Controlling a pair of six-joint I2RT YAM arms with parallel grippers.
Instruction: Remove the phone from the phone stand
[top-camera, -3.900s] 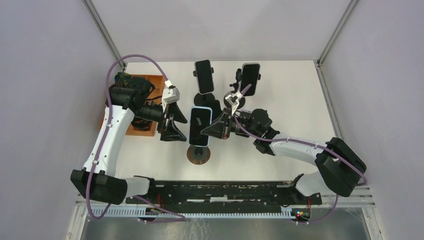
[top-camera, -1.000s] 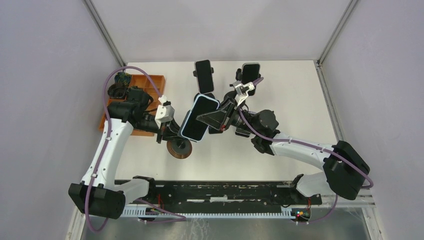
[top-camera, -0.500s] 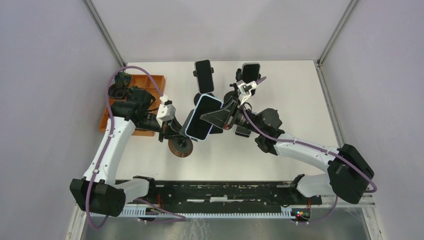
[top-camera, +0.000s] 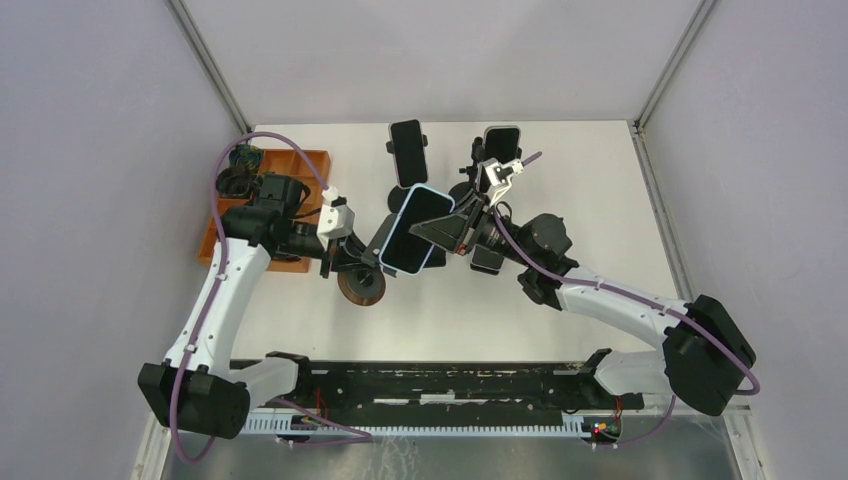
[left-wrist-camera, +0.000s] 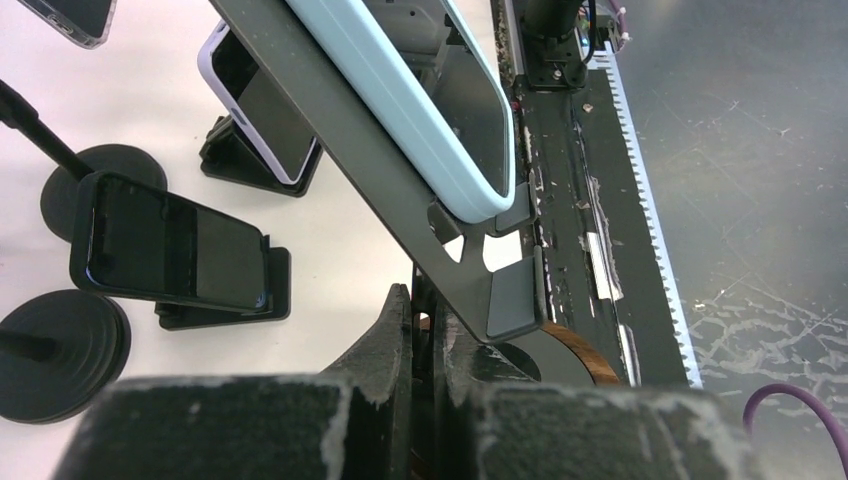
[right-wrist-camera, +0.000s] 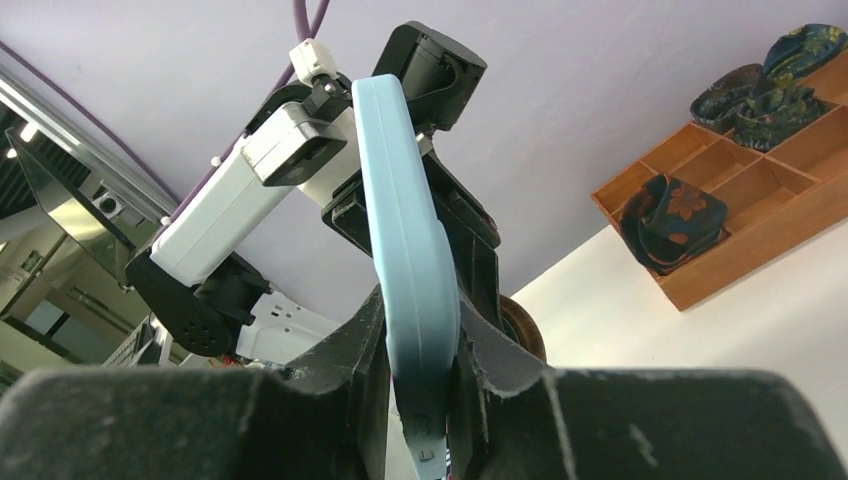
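My right gripper (right-wrist-camera: 418, 345) is pinched narrow on the phone (right-wrist-camera: 405, 230), a finger pressing either side of its pale-blue case, seen edge-on in my wrist view. My left gripper (left-wrist-camera: 428, 330) is closed tight on the stem of the phone stand (left-wrist-camera: 470, 290), just under the grey plate (left-wrist-camera: 370, 180) that backs the phone.

The phone lies flat against that plate, tilted, with its lower corner down by the small lip (left-wrist-camera: 514, 214). From this angle I can't quite tell whether the corner sits inside the lip or has just cleared it, so I'd treat it as caught.

To do this well, I'd make the left hand the anchor: hold the stem rigid and don't let the round base (top-camera: 360, 286) swing. The right hand should slide the phone along the plate, away from the lip, and only peel it off once the lower edge is free. Pulling straight outward first would likely lever the lip and drag the stand with it. My pinch is near one edge, so I'd move slowly and avoid twisting, or the smooth case may pivot between my fingers.

The other phones (left-wrist-camera: 170, 245) on their own stands are close behind on the table (top-camera: 600, 200). I'd carry the freed phone toward open space, not back into them.
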